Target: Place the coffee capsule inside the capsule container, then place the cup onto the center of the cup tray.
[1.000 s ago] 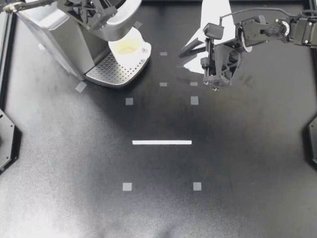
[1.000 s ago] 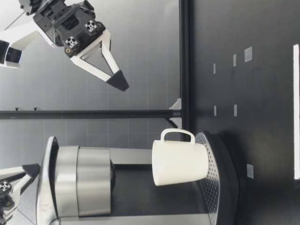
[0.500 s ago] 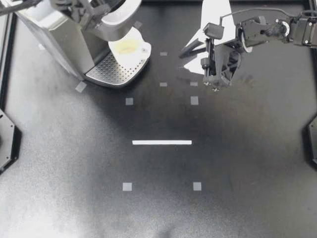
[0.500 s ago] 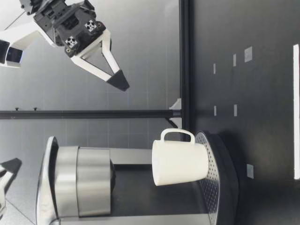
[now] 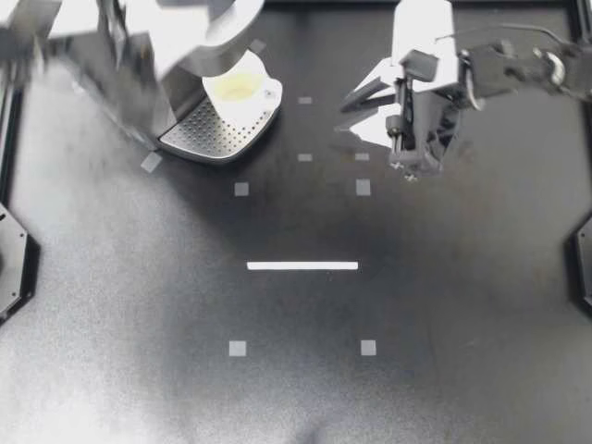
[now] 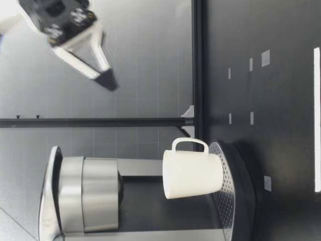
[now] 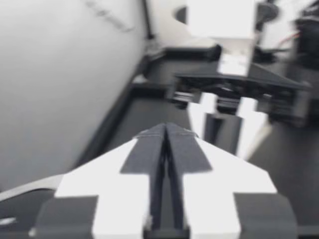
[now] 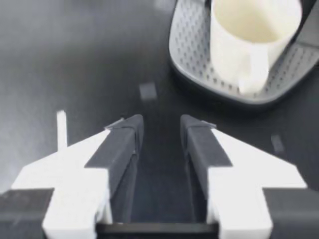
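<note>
A white cup [image 5: 239, 90] stands upright on the perforated cup tray [image 5: 205, 136] of the coffee machine [image 5: 111, 74], handle toward my right gripper. My right gripper [image 5: 342, 116] hangs in the air well to the cup's right, open with nothing between its fingers. Its wrist view has the gripper [image 8: 158, 127] aimed at the cup [image 8: 249, 30] and the tray [image 8: 192, 69] ahead. My left arm is a blurred streak [image 5: 129, 32] over the machine. My left gripper [image 7: 166, 128] is shut with nothing in it. No capsule shows in any view. In the low view the cup [image 6: 193, 174] sits under the machine's head [image 6: 90, 193].
Small grey tape squares [image 5: 241, 189] and a white tape strip [image 5: 302, 265] mark the black table. In the low view a gripper [image 6: 106, 79] hangs high above the table, beside the machine. A black rail [image 6: 100, 122] runs behind.
My left arm has risen over the machine's top and left the low view. My right gripper has drifted a little higher and to the right, its opening unchanged.
</note>
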Controlling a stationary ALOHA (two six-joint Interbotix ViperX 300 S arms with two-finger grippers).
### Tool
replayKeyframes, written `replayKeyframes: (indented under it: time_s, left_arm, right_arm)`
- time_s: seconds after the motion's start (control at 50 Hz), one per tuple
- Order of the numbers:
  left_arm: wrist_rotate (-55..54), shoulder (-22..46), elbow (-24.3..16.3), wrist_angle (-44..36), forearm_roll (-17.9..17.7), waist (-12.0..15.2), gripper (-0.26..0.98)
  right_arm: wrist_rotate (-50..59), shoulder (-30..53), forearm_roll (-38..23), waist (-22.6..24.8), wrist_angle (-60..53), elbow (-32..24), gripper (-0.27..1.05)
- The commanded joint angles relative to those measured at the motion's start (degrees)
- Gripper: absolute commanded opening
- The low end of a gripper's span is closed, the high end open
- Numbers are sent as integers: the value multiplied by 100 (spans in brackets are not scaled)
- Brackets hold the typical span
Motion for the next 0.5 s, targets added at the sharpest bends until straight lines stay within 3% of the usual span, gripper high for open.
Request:
replayKeyframes:
  time_s: [0.0,0.26,0.48]
  left_arm:
    - [-26,-167,53,-211,9,-79,9]
    - [-316,-483,677,-1257,9,-176,9]
    - [-387,-686,1063,-1863,9,-176,9]
  right_arm:
    - [26,-396,105,281,-466,35,40]
    - [193,-1204,202,1213,-1916,571,40]
    - [703,-1872,185,1573,-2593,1020,40]
